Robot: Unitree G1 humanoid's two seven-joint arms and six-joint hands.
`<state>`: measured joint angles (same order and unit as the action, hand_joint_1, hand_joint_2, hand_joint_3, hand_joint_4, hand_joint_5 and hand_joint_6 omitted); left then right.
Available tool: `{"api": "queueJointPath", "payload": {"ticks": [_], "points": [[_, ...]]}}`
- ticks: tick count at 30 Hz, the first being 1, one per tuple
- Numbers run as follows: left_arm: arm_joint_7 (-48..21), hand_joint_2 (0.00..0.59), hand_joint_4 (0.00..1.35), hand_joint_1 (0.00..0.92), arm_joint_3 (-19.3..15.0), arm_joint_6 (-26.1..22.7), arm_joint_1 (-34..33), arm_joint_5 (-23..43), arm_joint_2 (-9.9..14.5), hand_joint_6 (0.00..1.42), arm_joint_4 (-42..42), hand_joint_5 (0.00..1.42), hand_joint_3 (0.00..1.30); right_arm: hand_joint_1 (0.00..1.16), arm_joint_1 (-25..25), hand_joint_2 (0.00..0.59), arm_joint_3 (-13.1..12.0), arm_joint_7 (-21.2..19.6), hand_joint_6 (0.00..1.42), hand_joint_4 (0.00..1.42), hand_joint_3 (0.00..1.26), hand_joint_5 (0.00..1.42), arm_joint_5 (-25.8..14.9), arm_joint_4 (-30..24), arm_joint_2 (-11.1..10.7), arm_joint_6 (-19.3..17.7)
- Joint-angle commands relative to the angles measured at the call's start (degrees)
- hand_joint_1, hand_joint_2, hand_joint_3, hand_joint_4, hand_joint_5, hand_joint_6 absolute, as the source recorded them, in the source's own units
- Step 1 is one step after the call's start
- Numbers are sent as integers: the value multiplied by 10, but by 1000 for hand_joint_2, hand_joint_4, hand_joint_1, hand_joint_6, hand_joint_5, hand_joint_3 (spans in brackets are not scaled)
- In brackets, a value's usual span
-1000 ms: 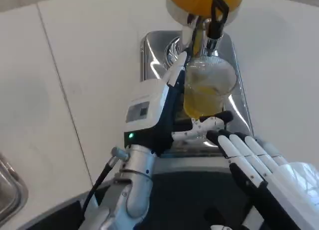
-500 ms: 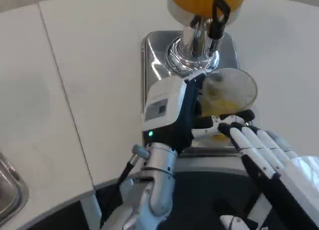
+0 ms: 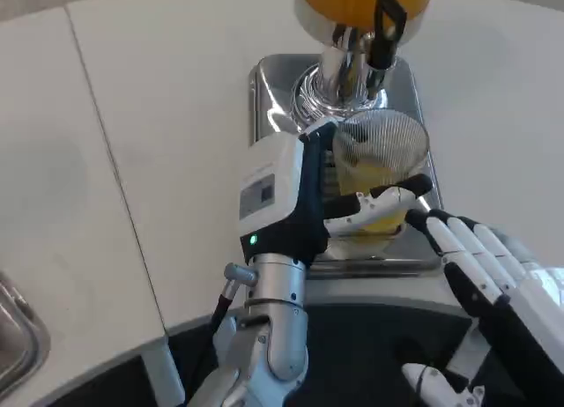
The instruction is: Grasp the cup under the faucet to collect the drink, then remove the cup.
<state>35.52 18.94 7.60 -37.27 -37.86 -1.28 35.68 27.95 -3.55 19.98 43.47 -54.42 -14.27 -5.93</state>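
Note:
A clear ribbed plastic cup [image 3: 381, 173] holding yellow drink stands over the steel drip tray [image 3: 273, 81], just in front of the faucet [image 3: 381, 39] of the orange juice dispenser [image 3: 361, 2]. My left hand [image 3: 304, 196] grips the cup from its left side, with white fingers [image 3: 381, 203] wrapped across the front. My right hand [image 3: 493, 288] hangs at the lower right with its fingers spread, near the tray's front right corner and apart from the cup.
The chrome dispenser column [image 3: 335, 72] rises from the tray behind the cup. A metal container's corner [image 3: 18, 336] shows at the lower left edge. White tabletop [image 3: 132, 116] spreads to the left.
The left hand swung the cup right and away from the faucet, then brought it back a little left and nearer. The right hand shifted slightly to the right.

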Motion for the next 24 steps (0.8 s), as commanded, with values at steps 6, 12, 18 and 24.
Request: {"api": "queueJointPath", "payload": {"ticks": [6, 12, 18, 24], "points": [[15, 17, 1198, 676, -10, 9, 19, 1, 16, 1424, -49, 1424, 1131, 313, -7, 445, 5, 7, 0, 0, 24, 0, -1, 5, -5, 6], [9, 0, 1190, 675, -20, 14, 52, -6, 57, 1424, -93, 1424, 1139, 318, -16, 448, 13, 10, 0, 0, 24, 0, -1, 4, -6, 7], [12, 0, 1183, 687, -21, 18, 77, -17, 90, 1424, -126, 1420, 1135, 321, -20, 450, 23, 11, 0, 0, 24, 0, 0, 7, -8, 4], [15, 0, 1183, 695, -38, 23, 94, -13, 124, 1424, -155, 1424, 1135, 324, -4, 451, 18, 2, 0, 0, 24, 0, -6, 5, -12, -7]]}}
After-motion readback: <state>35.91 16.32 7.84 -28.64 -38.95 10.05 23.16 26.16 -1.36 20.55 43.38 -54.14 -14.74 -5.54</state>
